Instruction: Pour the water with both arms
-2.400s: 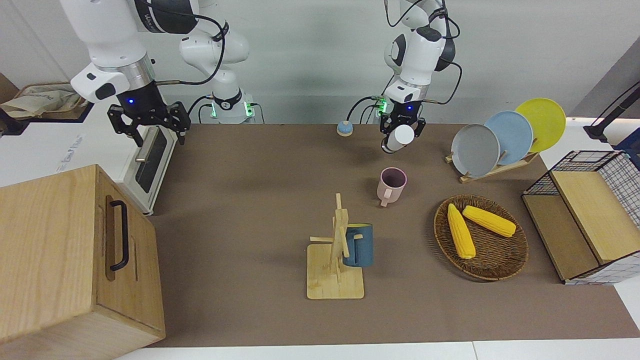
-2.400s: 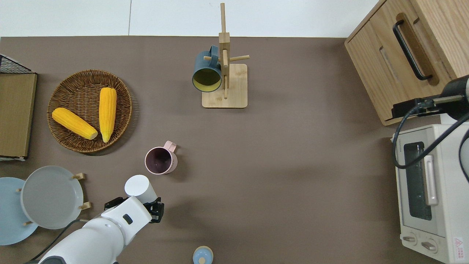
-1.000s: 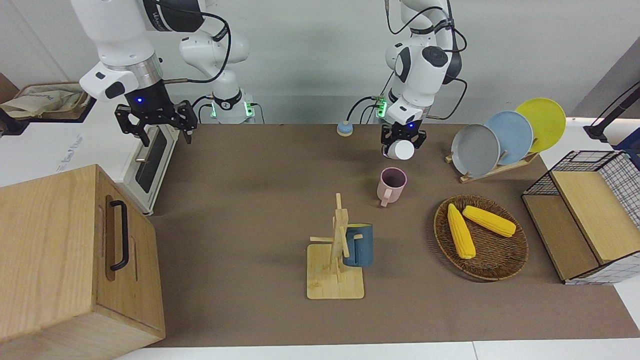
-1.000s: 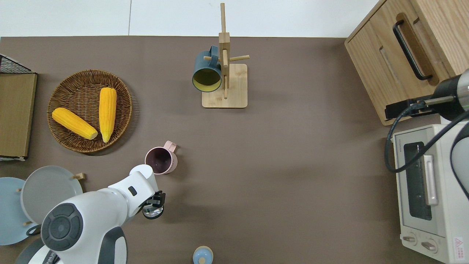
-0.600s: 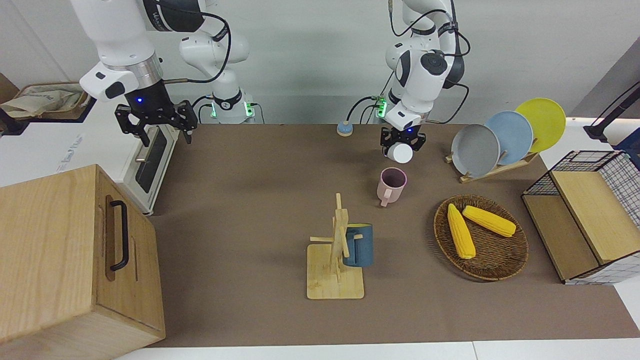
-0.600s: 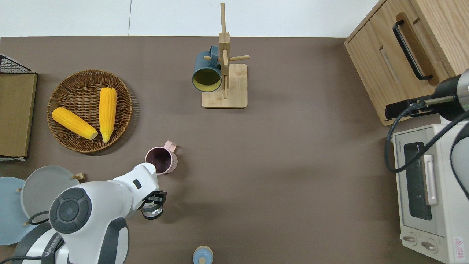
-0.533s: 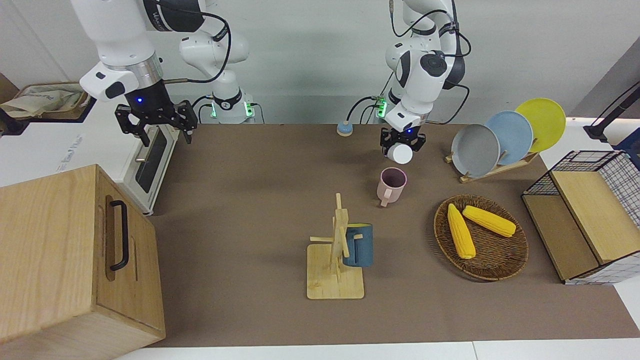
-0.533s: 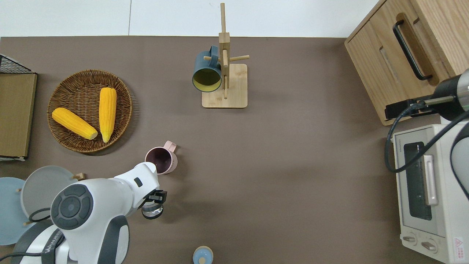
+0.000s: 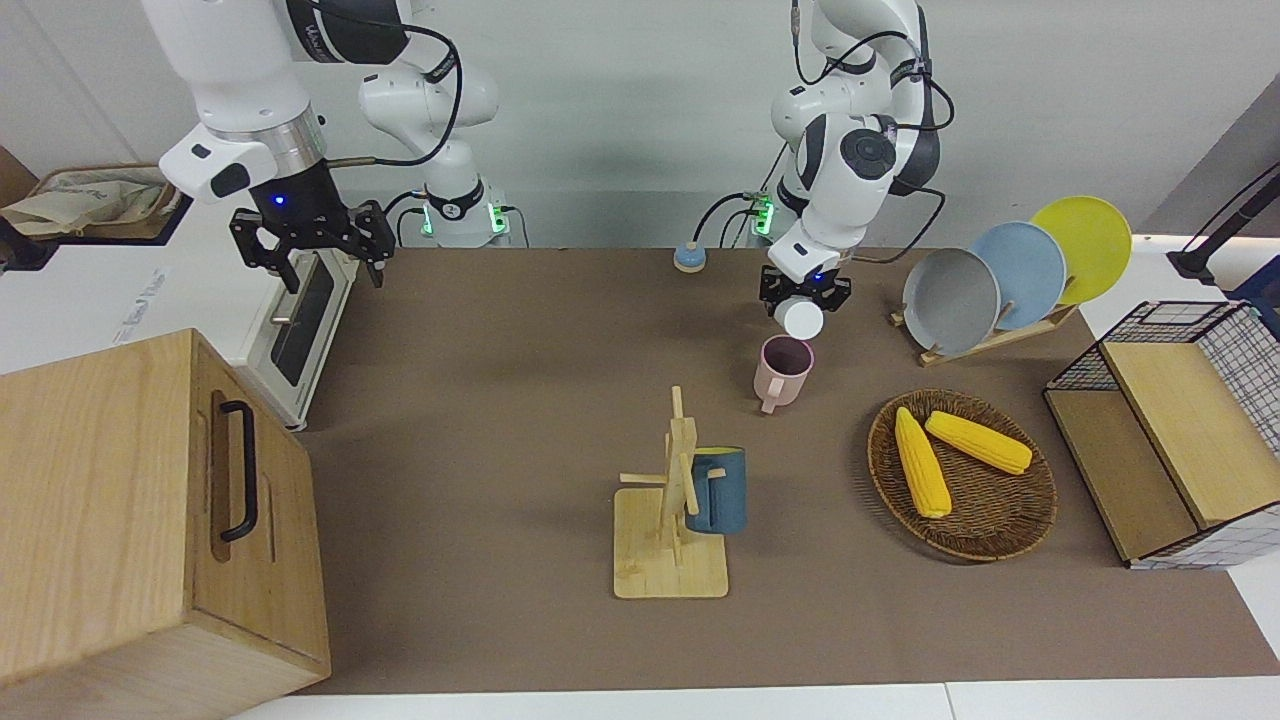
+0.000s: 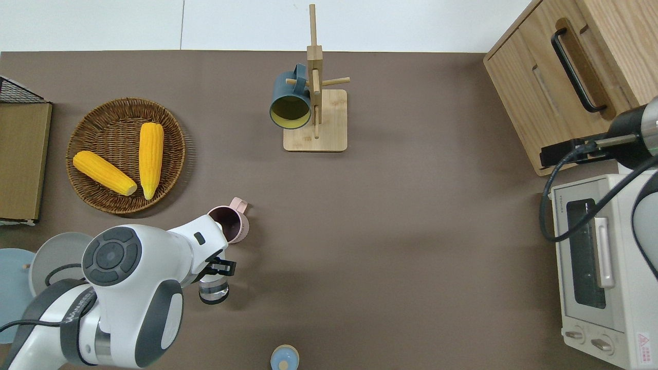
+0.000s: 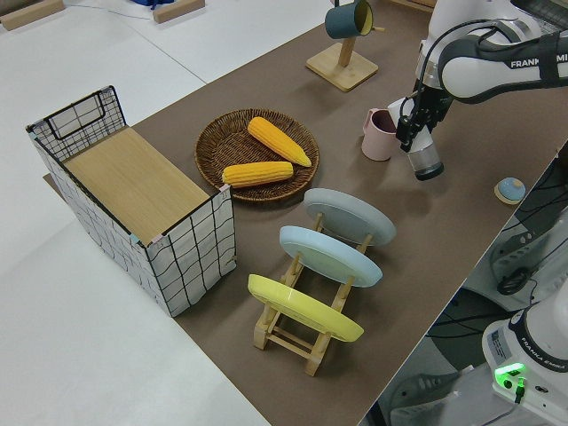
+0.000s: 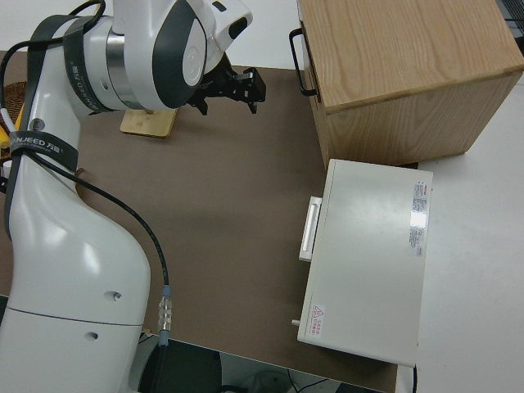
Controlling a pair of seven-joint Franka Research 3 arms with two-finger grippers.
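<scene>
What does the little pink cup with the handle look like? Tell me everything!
The small pink mug has a dark purplish inside and one pink handle pointing away from the robots. It looks like smooth plastic or ceramic. It stands upright on the brown table cover, beside the wicker basket. Nothing grips it. The left gripper holds a tilted clear bottle just beside the mug.

On the surface, a mug stands nearer to the robots than a basket holding two corn cobs. A mug tree with a hanging cup stands farther out. A plate rack sits toward the left arm's end, and an oven and a cabinet toward the right arm's end. The left gripper holds a tilted bottle just beside the mug.
</scene>
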